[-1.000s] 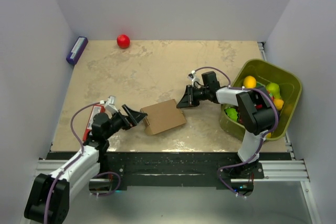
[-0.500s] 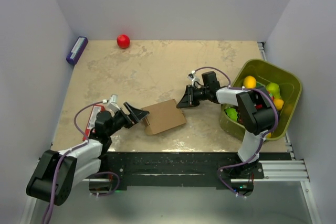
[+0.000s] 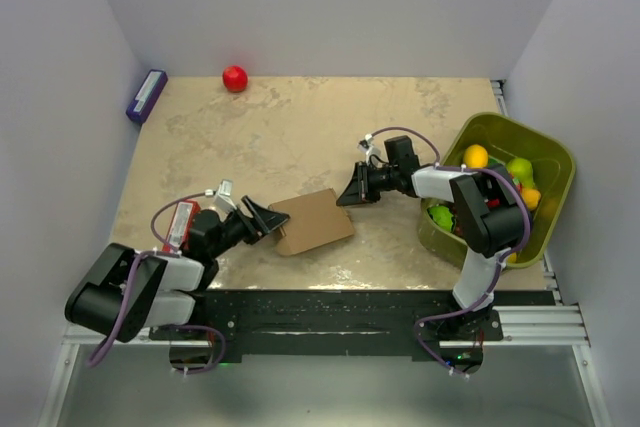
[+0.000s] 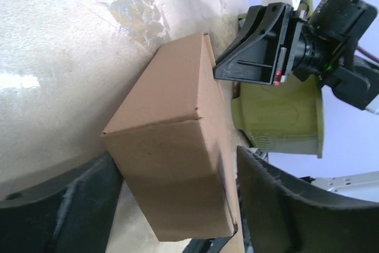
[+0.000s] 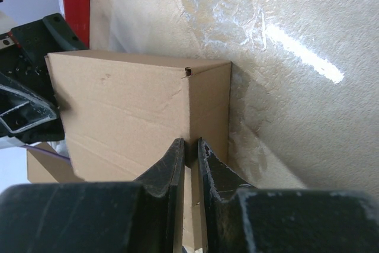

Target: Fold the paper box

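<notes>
The paper box point(image 3: 312, 221) is a closed brown cardboard block lying flat near the middle front of the table. My left gripper point(image 3: 268, 221) is at its left end, open, with one finger on either side of that end. In the left wrist view the box point(image 4: 172, 117) fills the space between the fingers of the left gripper point(image 4: 177, 205), with a small gap showing at the right finger point(image 4: 278, 199). My right gripper point(image 3: 346, 197) is shut, its tips against the box's far right corner. The right wrist view shows the right gripper point(image 5: 190, 146) pressed to an upright edge of the box point(image 5: 124, 105).
A green bin point(image 3: 555, 162) with fruit stands at the right edge, behind the right arm. A red flat pack point(image 3: 180, 224) lies by the left arm. A red ball point(image 3: 234, 78) and a small purple box point(image 3: 146, 96) sit at the far left.
The left arm has swung lower and its gripper has slid right onto the box's left end, jaws narrowing slightly. The box and the right gripper have not moved.
</notes>
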Motion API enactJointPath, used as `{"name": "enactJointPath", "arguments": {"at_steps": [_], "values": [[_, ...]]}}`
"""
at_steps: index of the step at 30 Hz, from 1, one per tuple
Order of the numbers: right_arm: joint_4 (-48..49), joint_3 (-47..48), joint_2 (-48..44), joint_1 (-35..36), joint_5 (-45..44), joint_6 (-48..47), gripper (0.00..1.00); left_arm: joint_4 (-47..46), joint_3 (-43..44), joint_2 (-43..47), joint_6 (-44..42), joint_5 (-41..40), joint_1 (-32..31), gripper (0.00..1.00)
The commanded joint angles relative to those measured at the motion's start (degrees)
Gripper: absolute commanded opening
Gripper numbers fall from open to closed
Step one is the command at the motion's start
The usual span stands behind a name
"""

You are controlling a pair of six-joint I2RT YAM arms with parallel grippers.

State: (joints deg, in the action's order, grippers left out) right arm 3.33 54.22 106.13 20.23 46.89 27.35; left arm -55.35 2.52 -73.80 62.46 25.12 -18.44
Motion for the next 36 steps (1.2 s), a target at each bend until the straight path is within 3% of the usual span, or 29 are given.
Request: {"name": "enactJointPath", "arguments": {"at_steps": [1, 4, 5, 10, 11, 16, 17, 21, 25, 29, 31, 36], "values": [[-2.62, -1.39, -0.30, -0.10, -8.22, -2.39, 0.15, -9.77, -5.60, -2.39, 2.14, 1.33, -0.55, 0.67], [-3.16, -1.22, -1.71, -0.01, -9.89, -3.53, 0.23, -9.86, -3.93, -3.89, 2.93, 2.20, -0.55, 0.49], [-3.16, -1.13, -2.76, -0.01, -10.24, -3.80, 0.30, -9.78, -3.15, -4.42, 3.02, 2.64, -0.55, 0.41], [-7.63, 0.27, -7.50, 0.16, -14.79, -5.64, 0.69, -10.65, -0.07, -9.07, 5.21, 7.47, -0.46, 0.33], [-8.07, 0.45, -8.64, 0.16, -15.86, -6.34, 0.72, -11.18, 0.46, -9.95, 6.44, 8.27, -0.37, 0.31], [-8.34, -0.51, -21.91, 2.44, -26.65, -9.86, 0.80, -16.09, 0.29, -13.82, 11.19, 13.71, 1.46, 0.26], [-9.04, -0.25, -24.28, 5.41, -33.03, -13.26, 0.81, -16.28, 0.03, -14.00, 12.24, 14.59, 2.17, 0.24], [-8.52, -1.04, -33.78, 16.23, -44.14, -22.07, 0.83, -15.06, -0.77, -12.69, 13.57, 18.46, 5.69, 0.21], [-3.88, -4.99, -41.33, 26.07, -48.11, -26.99, 0.84, -6.03, -0.68, -7.61, 12.69, 21.10, 9.28, 0.20], [-2.02, -6.49, -42.76, 41.42, -58.38, -34.36, 0.84, 0.24, 0.11, -3.99, 11.73, 24.70, 13.24, 0.19], [-1.49, -7.02, -41.88, 46.11, -64.87, -36.75, 0.89, 4.17, 1.16, -2.67, 10.67, 26.64, 14.82, 0.19], [4.12, -11.66, -39.25, 60.70, -77.02, -45.36, 0.89, 9.20, 1.43, -1.09, 9.00, 29.27, 17.28, 0.18]]}}
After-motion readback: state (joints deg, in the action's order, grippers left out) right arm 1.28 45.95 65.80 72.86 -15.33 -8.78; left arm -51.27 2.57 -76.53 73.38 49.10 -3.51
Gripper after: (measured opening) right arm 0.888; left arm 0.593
